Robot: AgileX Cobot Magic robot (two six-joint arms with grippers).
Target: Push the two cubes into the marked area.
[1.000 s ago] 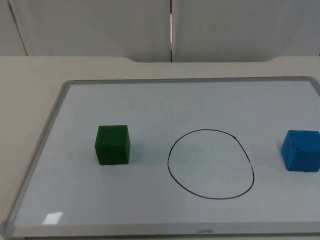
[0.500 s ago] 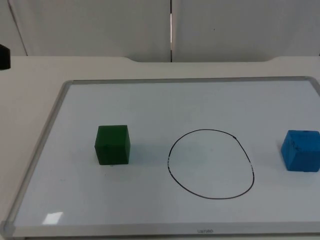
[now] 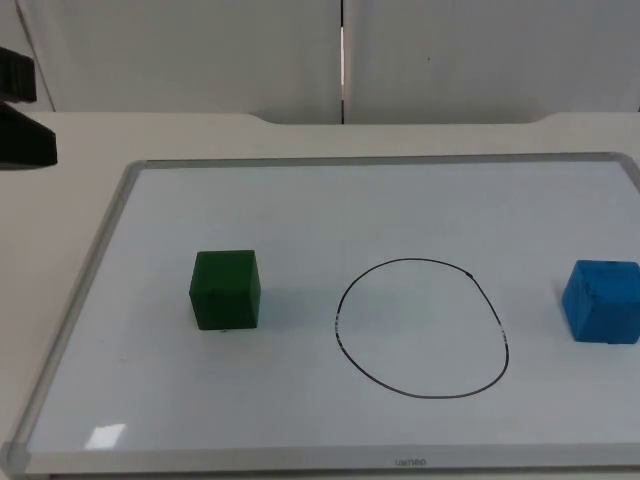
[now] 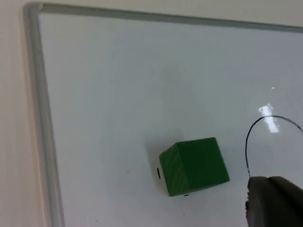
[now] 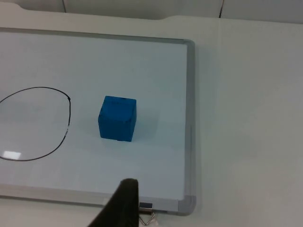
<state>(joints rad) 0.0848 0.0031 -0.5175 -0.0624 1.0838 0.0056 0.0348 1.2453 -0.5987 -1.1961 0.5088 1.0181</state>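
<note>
Motion shows at the table's left edge: the left tool (image 3: 25, 125) has come further into the top view than half a second ago, beyond the whiteboard's (image 3: 330, 200) frame; it is shut. That reads as the start of an approach to the green cube (image 3: 226, 289), which has not moved and sits left of the drawn circle (image 3: 422, 328), apart from its line. The blue cube (image 3: 601, 301) lies right of the circle, near the board's right frame, leaving more than a cube's width behind it. Bare board separates each cube from the circle. The right tool (image 5: 120, 205) waits over the board's near right corner, its opening not discernible.
</note>
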